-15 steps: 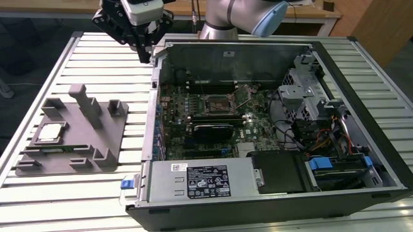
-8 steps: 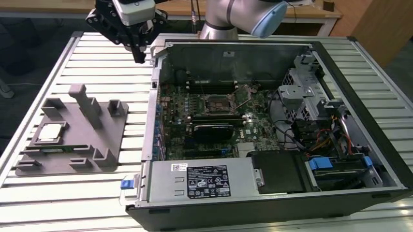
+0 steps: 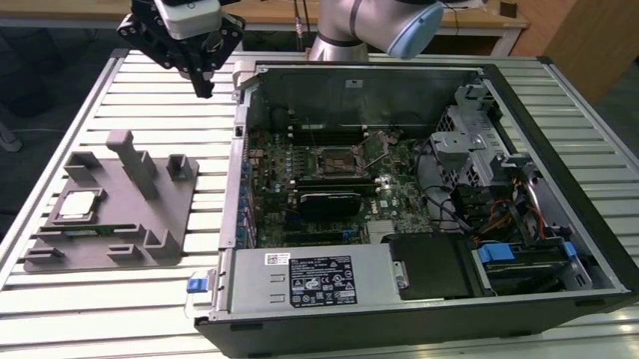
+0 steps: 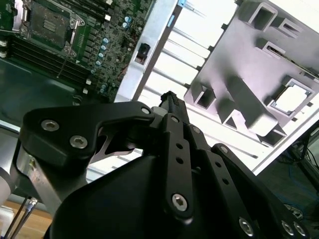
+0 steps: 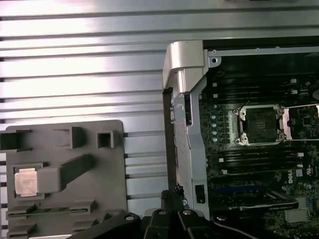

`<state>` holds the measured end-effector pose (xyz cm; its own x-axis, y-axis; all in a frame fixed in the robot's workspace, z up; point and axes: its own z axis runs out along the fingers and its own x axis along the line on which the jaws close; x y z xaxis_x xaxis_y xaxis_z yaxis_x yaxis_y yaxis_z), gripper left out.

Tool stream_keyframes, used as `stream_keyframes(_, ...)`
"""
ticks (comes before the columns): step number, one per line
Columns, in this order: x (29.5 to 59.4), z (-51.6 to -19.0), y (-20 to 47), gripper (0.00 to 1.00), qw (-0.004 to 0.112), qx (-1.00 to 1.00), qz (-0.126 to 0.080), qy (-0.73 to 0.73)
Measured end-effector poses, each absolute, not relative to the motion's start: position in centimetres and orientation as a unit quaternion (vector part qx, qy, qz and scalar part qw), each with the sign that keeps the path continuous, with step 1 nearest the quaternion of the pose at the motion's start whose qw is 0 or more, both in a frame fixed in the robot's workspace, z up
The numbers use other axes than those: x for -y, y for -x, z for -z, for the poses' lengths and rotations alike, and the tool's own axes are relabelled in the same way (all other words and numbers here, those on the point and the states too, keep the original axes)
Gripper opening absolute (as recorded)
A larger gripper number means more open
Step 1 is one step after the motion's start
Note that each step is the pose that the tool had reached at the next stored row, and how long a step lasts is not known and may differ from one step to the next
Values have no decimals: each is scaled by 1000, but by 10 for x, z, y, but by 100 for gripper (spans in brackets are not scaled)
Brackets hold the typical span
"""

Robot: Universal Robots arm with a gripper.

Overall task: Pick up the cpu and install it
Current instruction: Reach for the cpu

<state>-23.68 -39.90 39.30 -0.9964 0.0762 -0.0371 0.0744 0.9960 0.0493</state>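
The cpu (image 3: pixel 78 203), a small silvery square chip, lies in a recess of a grey holder (image 3: pixel 172 213) on the slatted table at the exterior view's left. It also shows in the first wrist view as the cpu (image 5: pixel 26 180) and in the second wrist view as the cpu (image 4: pixel 294 97). My gripper (image 3: pixel 205 91) hangs above the table beside the case's far corner, well away from the chip, with its fingers shut together and nothing between them. The gripper (image 5: pixel 173 191) points down next to the case wall. The open socket (image 3: pixel 334 158) sits on the motherboard.
An open computer case (image 3: pixel 559 112) lies on its side, with a power supply (image 3: pixel 314 278), drive cage and cables inside. The grey holder has upright posts (image 3: pixel 135 161). The slatted aluminium table (image 3: pixel 150 97) runs around both.
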Motion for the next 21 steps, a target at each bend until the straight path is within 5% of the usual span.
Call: stream_keyframes(21,399,-393,257,11,20,-999,-25,-38)
